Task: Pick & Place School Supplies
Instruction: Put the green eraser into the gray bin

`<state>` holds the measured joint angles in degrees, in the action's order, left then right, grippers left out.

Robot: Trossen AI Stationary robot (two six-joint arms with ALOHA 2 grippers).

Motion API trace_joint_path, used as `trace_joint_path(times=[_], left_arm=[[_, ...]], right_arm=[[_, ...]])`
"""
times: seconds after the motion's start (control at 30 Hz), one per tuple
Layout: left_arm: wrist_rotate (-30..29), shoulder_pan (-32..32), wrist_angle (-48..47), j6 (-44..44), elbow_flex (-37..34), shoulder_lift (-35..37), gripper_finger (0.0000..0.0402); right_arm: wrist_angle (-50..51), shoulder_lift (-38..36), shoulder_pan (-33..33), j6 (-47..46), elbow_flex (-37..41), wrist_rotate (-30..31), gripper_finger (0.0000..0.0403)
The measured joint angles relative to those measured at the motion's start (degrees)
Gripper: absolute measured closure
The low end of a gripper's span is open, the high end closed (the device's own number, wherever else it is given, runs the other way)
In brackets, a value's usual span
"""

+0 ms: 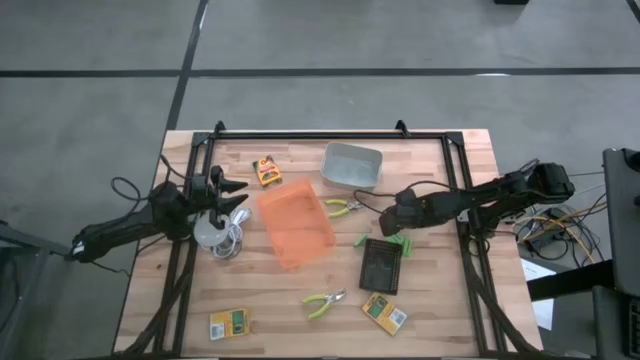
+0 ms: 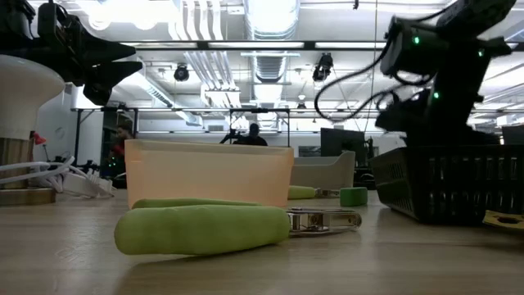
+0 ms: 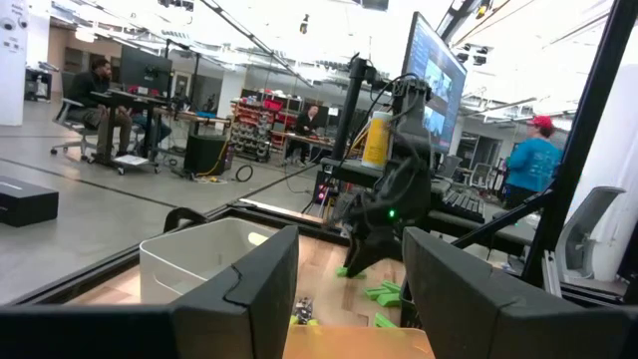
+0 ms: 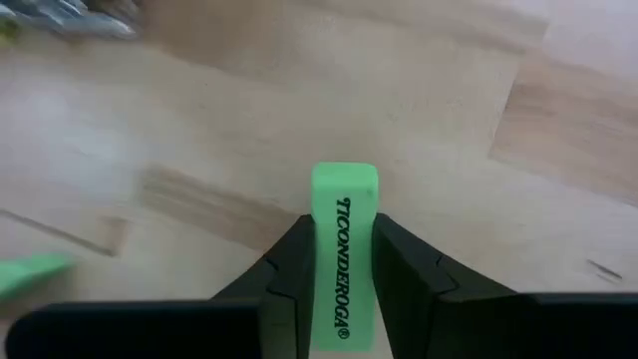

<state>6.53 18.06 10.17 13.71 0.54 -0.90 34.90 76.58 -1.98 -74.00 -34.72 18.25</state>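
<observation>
A short lime-green stick printed TICONDEROGA sits in my right gripper, which is shut on it right of the orange bin. More green sticks lie on the wood just below that gripper in the high view. Two green-handled pliers and three printed boxes lie flat around the bin. My left gripper stands open at the table's left, above the white round thing, with nothing between its fingers. My right gripper pinches the green stick by its two long sides between its two fingers. The fingers come steeply from above and lie along the stick. Its free end juts past the fingertips toward the wood, and the left wrist view shows it hanging just clear of the table.
A grey bin stands behind the orange one. A black mesh tray lies close in front of my right gripper's spot. A black frame rail runs along the far edge. Bare wood shows at the near left.
</observation>
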Motion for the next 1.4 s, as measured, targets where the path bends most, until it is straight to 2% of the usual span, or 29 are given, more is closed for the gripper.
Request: trace_joint_path(times=[0.23, 0.37, 0.6, 0.7, 0.77, 0.9, 0.97, 1.13, 1.4], left_arm=[[0.0, 0.0, 0.0, 0.0, 0.0, 0.0, 0.0214], [0.0, 0.0, 0.0, 0.0, 0.0, 0.0, 0.0213], [0.0, 0.0, 0.0, 0.0, 0.0, 0.0, 0.0214], [0.0, 0.0, 0.0, 0.0, 0.0, 0.0, 0.0213], [0.0, 0.0, 0.0, 0.0, 0.0, 0.0, 0.0213], [0.0, 0.0, 0.0, 0.0, 0.0, 0.0, 0.0213], [0.0, 0.0, 0.0, 0.0, 0.0, 0.0, 0.0214], [0.0, 0.0, 0.0, 0.0, 0.0, 0.0, 0.0213], [0.0, 0.0, 0.0, 0.0, 0.0, 0.0, 0.0213]], right_arm=[[8.2, -5.3, 0.6, 1.5, -6.3, 6.6, 0.0320], [11.2, -7.2, 1.6, 6.0, -11.5, 9.9, 0.0319], [12.3, -7.0, 7.9, 16.1, -22.4, 10.1, 0.0319], [12.3, -5.3, 12.5, 20.9, -27.2, 7.9, 0.0319], [12.3, -3.7, 16.4, 23.8, -30.3, 5.1, 0.0319], [12.1, 1.4, 24.6, 29.5, -35.7, -5.9, 0.0319], [12.4, 4.7, 27.7, 31.9, -37.8, -9.0, 0.0319], [12.3, 14.0, 30.9, 34.5, -42.9, -9.3, 0.0319], [13.0, 27.7, 31.2, 34.1, -49.2, -9.4, 0.0319]])
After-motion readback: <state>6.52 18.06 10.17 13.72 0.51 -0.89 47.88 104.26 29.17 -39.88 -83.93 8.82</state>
